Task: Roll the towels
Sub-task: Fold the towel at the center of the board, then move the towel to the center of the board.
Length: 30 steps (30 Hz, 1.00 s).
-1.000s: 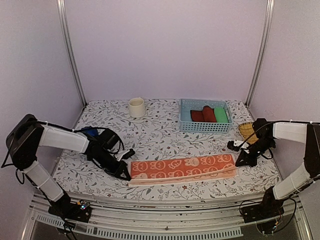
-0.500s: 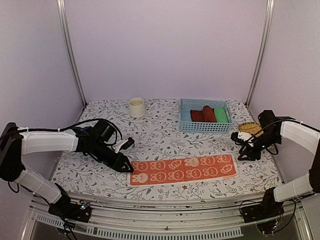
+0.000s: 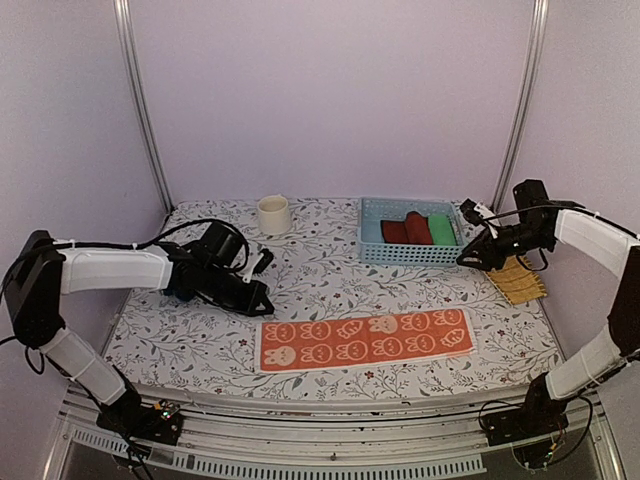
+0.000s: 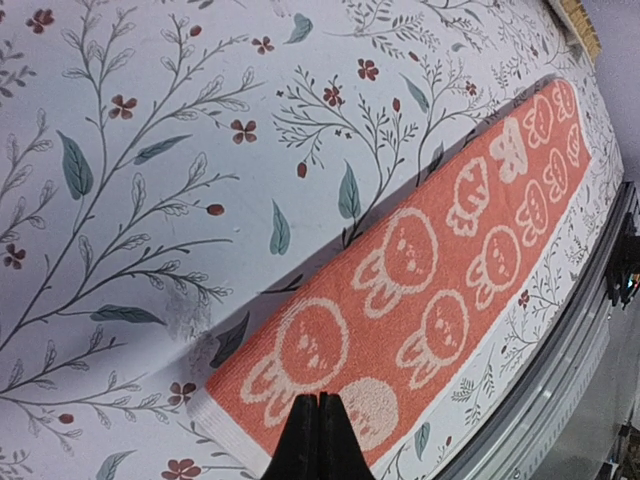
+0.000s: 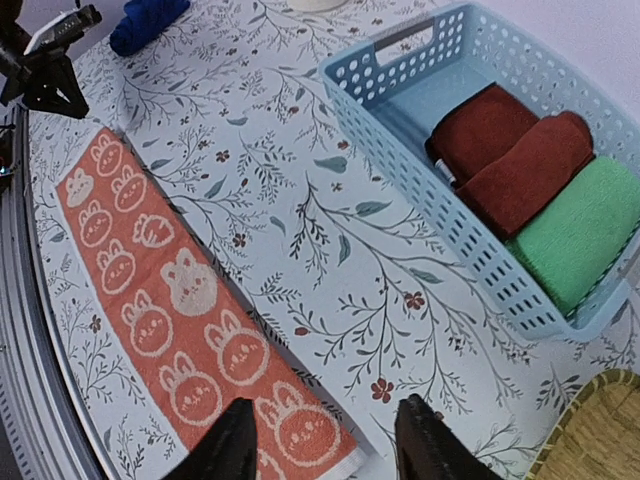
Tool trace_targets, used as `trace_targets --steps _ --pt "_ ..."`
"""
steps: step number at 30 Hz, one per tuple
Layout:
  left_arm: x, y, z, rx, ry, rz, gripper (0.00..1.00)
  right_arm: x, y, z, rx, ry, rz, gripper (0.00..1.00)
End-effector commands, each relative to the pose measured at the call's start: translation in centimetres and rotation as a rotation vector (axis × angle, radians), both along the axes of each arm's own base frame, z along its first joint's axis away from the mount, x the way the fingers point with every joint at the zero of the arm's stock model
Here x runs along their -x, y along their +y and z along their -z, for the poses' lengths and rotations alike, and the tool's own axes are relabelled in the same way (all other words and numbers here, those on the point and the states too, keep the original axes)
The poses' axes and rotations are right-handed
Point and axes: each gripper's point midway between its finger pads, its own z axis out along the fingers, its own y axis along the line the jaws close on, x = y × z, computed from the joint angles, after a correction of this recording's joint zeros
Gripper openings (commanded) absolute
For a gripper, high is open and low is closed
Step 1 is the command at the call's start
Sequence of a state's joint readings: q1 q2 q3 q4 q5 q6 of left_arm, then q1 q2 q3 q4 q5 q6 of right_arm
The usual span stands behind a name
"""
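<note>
Right now, the orange towel lies flat and folded in half lengthwise on the desk. It is a long strip running left to right along the near edge. White rabbit shapes are printed in rows on it, and they show clearly in my left wrist view and my right wrist view.

My left arm reaches in low from the left side. My left jaws are pressed together with nothing between them. In the wrist view their tips point down at the towel's left end. From above they sit just beyond that end's far corner. I cannot tell whether they touch the cloth.

My right arm is raised at the right side, near the right end of the basket. My right jaws are spread wide and hold nothing. They hang above the desk, well apart from the orange towel.

The blue towel shows only in my right wrist view, as a dark blue bundle at the far left of the desk, beyond my left jaws. I cannot tell how tightly it is rolled.

A pale blue plastic basket stands at the back right of the desk. Inside it a red roll and a green roll lie side by side, touching. A cream cup stands at the back, left of the basket. A woven straw mat lies by the right edge, below my right arm.
</note>
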<state>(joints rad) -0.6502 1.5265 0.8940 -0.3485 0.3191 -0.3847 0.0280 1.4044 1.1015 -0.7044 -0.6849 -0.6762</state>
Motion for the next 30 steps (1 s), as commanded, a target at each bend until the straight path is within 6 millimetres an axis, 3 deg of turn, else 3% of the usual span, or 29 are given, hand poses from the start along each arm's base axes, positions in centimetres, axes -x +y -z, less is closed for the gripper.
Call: trace_targets --steps 1,4,7,20,24,30 --pt "-0.2 -0.7 0.8 0.013 0.003 -0.062 0.00 2.3 0.1 4.9 0.023 0.222 -0.031 0.31" --pt "0.9 -0.9 1.5 -0.012 0.036 -0.079 0.00 4.6 0.1 8.3 0.049 0.346 -0.081 0.11" --pt "1.9 -0.3 2.7 -0.052 0.057 -0.105 0.00 5.7 -0.3 11.1 0.111 0.413 -0.074 0.06" --pt "1.5 1.2 6.0 -0.134 0.048 -0.164 0.00 4.9 -1.9 17.0 0.253 0.488 0.022 0.03" --pt "1.9 3.1 8.2 -0.228 0.077 -0.213 0.00 4.6 -2.9 18.7 0.318 0.499 0.072 0.03" --pt "3.2 4.5 10.1 -0.268 0.110 -0.235 0.00 3.2 -4.2 19.1 0.389 0.470 0.140 0.03"
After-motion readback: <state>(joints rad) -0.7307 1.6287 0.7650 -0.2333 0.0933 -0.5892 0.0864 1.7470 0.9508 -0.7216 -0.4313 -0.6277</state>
